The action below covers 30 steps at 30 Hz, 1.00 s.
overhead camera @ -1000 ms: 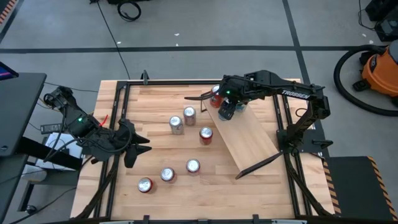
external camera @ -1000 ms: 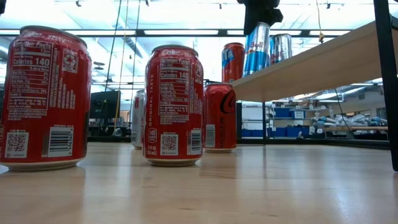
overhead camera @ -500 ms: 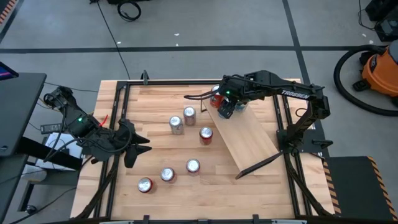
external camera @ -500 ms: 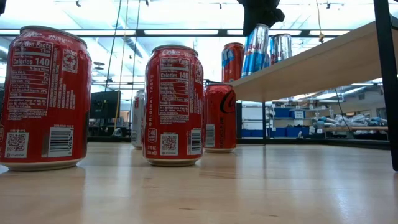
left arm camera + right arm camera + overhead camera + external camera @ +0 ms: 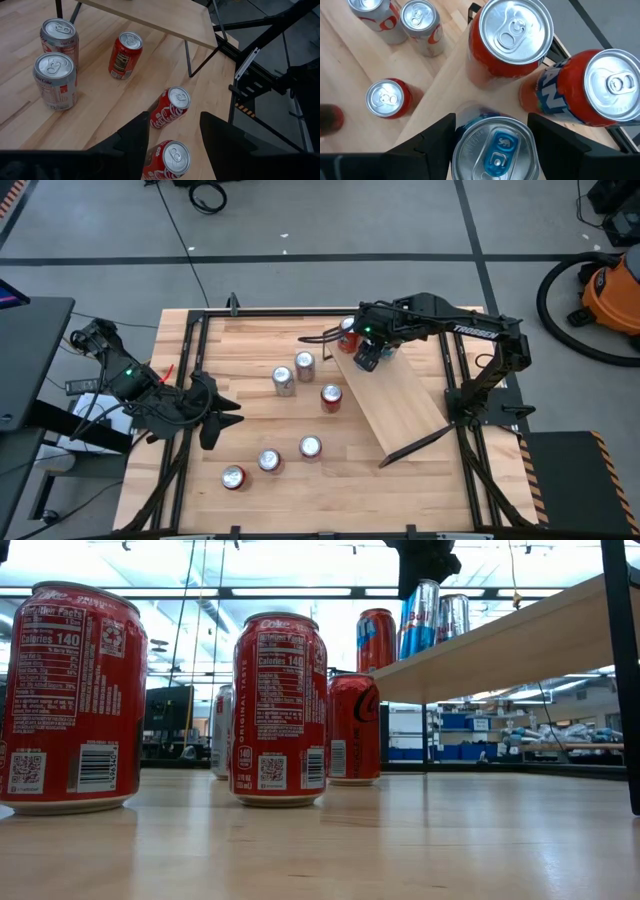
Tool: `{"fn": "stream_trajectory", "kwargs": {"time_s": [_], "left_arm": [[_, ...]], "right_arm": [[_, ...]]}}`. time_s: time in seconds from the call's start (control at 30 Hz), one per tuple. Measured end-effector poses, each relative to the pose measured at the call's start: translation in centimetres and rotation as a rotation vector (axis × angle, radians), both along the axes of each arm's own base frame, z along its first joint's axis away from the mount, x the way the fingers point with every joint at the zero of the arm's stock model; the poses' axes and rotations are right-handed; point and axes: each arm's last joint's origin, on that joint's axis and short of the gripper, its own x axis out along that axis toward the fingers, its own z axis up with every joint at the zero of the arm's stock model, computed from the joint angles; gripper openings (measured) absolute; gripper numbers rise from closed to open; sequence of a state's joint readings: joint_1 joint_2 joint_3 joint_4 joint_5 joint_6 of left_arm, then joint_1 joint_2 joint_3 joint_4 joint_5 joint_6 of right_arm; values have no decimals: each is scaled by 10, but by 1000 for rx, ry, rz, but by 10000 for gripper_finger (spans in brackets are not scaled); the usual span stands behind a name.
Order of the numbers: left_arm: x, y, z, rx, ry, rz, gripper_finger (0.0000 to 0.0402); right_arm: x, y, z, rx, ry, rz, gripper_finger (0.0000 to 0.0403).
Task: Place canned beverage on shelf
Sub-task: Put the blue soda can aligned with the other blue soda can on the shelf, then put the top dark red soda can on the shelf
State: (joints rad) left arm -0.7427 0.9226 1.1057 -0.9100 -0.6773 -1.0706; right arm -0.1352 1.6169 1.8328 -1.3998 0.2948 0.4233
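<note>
1. Table (image 5: pixel 400 480): planked wooden top inside a black frame; it carries the shelf on its right half and loose cans on its middle and left.
2. Shelf (image 5: pixel 395 402): light wood board on thin black supports, level, running from the table's far edge near the middle toward the right edge; in the low view it sits above the tabletop.
3. Right arm: reaches in from the table's right edge to the shelf's far end; the right gripper (image 5: pixel 368 358) is closed around the blue and silver can (image 5: pixel 495 150), fingers on either side of its body just under the rim; in the low view the can hangs slightly tilted at the shelf's far end, whether its base touches the board cannot be told.
4. Left arm: waits at the table's left edge; the left gripper (image 5: pixel 172 131) holds nothing, fingers part-way apart.
5. Cans on the shelf: an orange-red can (image 5: pixel 510 42) and an orange and blue can (image 5: pixel 585 92) stand upright just beside the held can, at the shelf's far end.
6. Loose cans on the table: two silver cans (image 5: pixel 284 380) near the middle; a red can (image 5: pixel 331 397) beside the shelf's edge; three more (image 5: pixel 269 461) toward the near edge.
</note>
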Motion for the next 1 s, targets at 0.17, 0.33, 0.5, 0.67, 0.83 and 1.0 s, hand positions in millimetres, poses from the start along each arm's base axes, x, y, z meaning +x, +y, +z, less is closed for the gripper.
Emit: {"fn": "stream_trajectory", "kwargs": {"time_s": [0.17,0.33,0.5,0.67,0.83,1.0], "left_arm": [[0,0,0,0,0,0,185],[0,0,0,8,1,-5,185],[0,0,0,17,1,-10,185],[0,0,0,23,-2,-3,185],[0,0,0,23,-2,-3,185],[0,0,0,23,-2,-2,185]], "right_arm": [[0,1,0,14,5,41,255],[1,1,0,19,-3,52,278],[1,1,0,10,1,63,302],[1,0,2,7,0,61,307],[-3,1,22,-24,-63,56,305],[-11,1,52,-79,-161,61,305]]}}
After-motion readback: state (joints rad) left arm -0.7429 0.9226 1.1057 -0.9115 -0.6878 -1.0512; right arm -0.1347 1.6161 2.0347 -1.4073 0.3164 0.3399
